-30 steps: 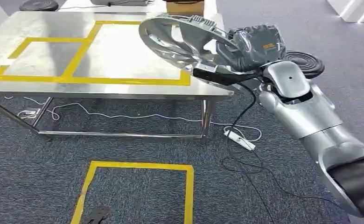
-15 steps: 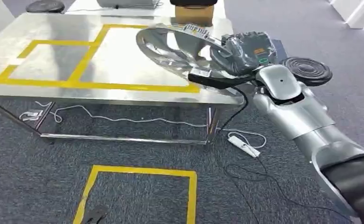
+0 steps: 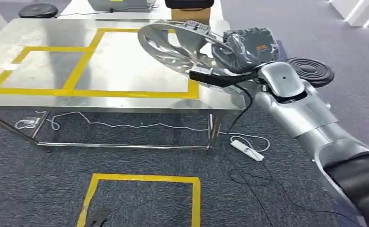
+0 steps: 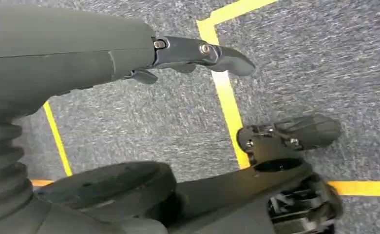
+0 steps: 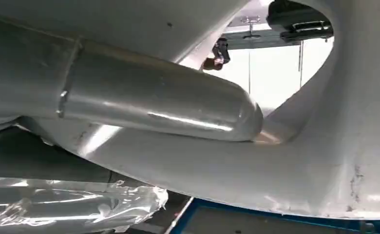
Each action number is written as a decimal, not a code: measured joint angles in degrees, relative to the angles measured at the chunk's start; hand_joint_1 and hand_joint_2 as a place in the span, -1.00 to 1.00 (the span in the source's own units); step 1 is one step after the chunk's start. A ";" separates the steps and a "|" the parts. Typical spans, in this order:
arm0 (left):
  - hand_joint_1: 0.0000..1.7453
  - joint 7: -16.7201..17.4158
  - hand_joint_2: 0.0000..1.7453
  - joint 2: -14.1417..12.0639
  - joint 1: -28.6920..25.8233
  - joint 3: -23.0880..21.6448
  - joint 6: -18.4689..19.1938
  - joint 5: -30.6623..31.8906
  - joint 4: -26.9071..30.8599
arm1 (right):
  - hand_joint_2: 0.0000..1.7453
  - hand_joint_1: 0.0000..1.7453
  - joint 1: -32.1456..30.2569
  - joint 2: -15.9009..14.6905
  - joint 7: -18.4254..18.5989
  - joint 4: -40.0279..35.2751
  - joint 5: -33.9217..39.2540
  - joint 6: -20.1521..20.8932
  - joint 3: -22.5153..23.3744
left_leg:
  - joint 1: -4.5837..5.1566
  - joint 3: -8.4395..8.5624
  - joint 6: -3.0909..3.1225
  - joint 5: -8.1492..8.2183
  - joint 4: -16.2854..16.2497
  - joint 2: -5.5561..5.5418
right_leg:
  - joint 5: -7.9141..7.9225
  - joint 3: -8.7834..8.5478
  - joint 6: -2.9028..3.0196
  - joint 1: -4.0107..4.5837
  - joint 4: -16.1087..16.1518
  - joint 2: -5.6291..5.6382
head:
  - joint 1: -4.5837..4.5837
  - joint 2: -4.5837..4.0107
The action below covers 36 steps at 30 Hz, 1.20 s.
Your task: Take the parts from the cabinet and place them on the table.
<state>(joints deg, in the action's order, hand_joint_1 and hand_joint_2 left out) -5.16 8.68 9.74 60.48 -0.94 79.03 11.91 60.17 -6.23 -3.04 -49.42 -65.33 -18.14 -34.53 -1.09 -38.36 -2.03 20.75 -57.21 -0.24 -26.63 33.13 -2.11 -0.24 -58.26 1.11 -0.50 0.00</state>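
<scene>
The step in hand is delivery: the right hand (image 3: 241,47), wrapped in clear film, grasps the part (image 3: 178,45), a round silver casting with spokes and openings, and holds it tilted above the tabletop (image 3: 45,97). Relative to the tabletop, the part hangs over the near right corner, partly above the right-hand square of the yellow tape frame (image 3: 85,59). It appears not to touch the tabletop.

In the right wrist view, the part's grey cast surface (image 5: 256,165) lies close against the hand's thumb (image 5: 144,105).

The next move calls for lowering the part level onto the tabletop, probably inside the right-hand square, then releasing the grasp. The part's tilt suggests one edge would land first, so a slow descent is advisable.

The left hand (image 4: 144,63) hangs over the carpet (image 4: 168,126) with fingers apart and holds nothing.

Containers: a cardboard box (image 3: 189,13) stands beyond the tabletop's far edge; its contents cannot be told.
</scene>
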 joint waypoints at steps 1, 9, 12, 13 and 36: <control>-1.00 0.00 1.00 -0.04 -0.08 0.00 0.00 -0.02 0.00 | -1.00 1.00 0.09 0.02 -0.02 0.11 -0.04 0.00 -0.02 | 0.09 -0.05 0.35 0.29 0.09 -0.03 | -0.10 -0.21 -0.16 -0.02 0.15 -0.04 | -0.14 0.00; -1.00 0.00 1.00 -0.04 -0.47 0.00 0.04 -0.07 0.00 | -1.00 1.00 -1.42 0.22 -0.11 0.81 -0.09 -0.05 -0.07 | 0.34 1.98 2.38 2.20 0.17 -0.50 | -7.28 10.31 0.06 0.31 -19.44 -0.46 | -0.46 -0.02; -1.00 0.00 1.00 -0.04 -0.48 0.02 0.04 -0.09 0.00 | -1.00 1.00 -1.55 0.22 -0.13 0.85 -0.22 -0.05 -0.04 | 0.41 3.87 2.13 3.37 0.15 -0.78 | 2.40 6.94 0.10 0.29 -7.79 -0.56 | -0.46 0.00; -1.00 -0.02 1.00 -0.04 -0.45 0.02 0.04 -0.15 0.00 | -1.00 1.00 -1.25 0.22 -0.13 0.83 -0.22 -0.11 -0.02 | 0.40 4.41 1.91 3.78 0.18 -0.79 | 5.28 5.22 0.27 0.30 -2.83 -0.70 | -0.53 0.00; -1.00 -0.20 1.00 -0.22 -0.08 0.13 -0.15 -0.48 -0.02 | -1.00 1.00 -0.21 2.34 0.90 -1.22 -0.98 0.37 -0.94 | 0.28 0.98 2.07 1.36 0.17 -0.42 | -4.20 2.52 -0.18 0.36 -6.49 -0.51 | -0.53 0.00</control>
<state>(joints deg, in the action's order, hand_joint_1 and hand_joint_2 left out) -5.36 8.46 9.66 60.61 -1.09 78.55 11.89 59.96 -3.89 -2.14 -50.64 -66.31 -17.77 -35.47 -0.81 -37.38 0.04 22.11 -57.04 -0.66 -30.83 35.64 -2.29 0.13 -64.76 0.60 -1.03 0.00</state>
